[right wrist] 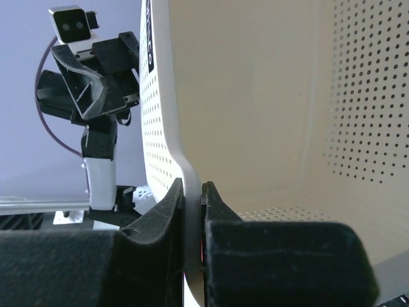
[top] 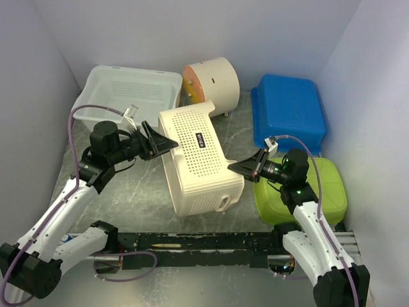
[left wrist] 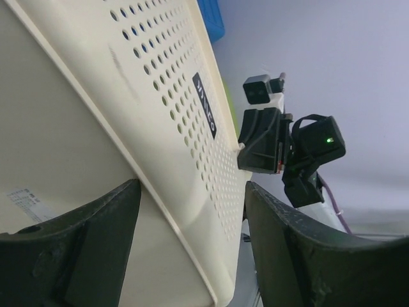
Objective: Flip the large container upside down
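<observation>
Large container: cream, perforated, located at the centre of the table, between the two arms. It is tipped off its base, and a perforated wall with a dark label faces the top camera.

Right gripper: clenched on the container's rim at its right side. The right wrist view shows both fingers pressed against the thin wall.

Left gripper: jaws spread and straddling the container's base edge about midway along its left side. The left wrist view shows the base edge passing between the fingers with a gap on the right-hand side.

Surroundings: clear basket at rear left, blue bin at rear right, green bin under the right arm
</observation>
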Robot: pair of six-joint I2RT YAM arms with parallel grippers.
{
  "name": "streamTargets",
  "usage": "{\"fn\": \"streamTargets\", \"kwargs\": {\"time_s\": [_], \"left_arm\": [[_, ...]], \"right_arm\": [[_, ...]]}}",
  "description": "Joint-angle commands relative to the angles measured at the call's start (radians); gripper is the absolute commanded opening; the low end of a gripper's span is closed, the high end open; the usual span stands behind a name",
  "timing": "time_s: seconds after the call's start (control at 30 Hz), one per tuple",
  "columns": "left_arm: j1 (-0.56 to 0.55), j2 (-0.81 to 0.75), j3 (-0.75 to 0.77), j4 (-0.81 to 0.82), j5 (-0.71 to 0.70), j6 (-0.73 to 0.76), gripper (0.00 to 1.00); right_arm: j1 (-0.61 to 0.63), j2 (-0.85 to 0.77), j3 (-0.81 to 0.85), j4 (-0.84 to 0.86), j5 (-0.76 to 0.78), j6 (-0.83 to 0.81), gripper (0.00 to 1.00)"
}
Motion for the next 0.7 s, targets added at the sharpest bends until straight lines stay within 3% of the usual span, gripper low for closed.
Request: {"fn": "streamTargets", "kwargs": {"time_s": [0.0, 0.43, 0.53, 0.67], "left_arm": [[-0.087, 0.020, -0.007, 0.232, 0.116, -0.117, 0.74], [-0.344, 0.270, 0.169, 0.398, 0.003, -0.102, 0.75], [-0.394, 0.318, 0.196, 0.433, -0.010, -0.101, 0.74], [-0.423, 0.344, 0.234, 0.424, -0.026, -0.085, 0.75]], "right_arm": [[-0.007, 0.080, -0.120, -0.157, 0.071, -0.065, 0.00], [-0.076, 0.094, -0.235, -0.055, -0.042, 0.031, 0.00], [-0.083, 0.079, -0.220, -0.146, -0.019, -0.022, 0.00], [-0.088, 0.074, -0.154, -0.327, 0.042, -0.139, 0.08]]}}
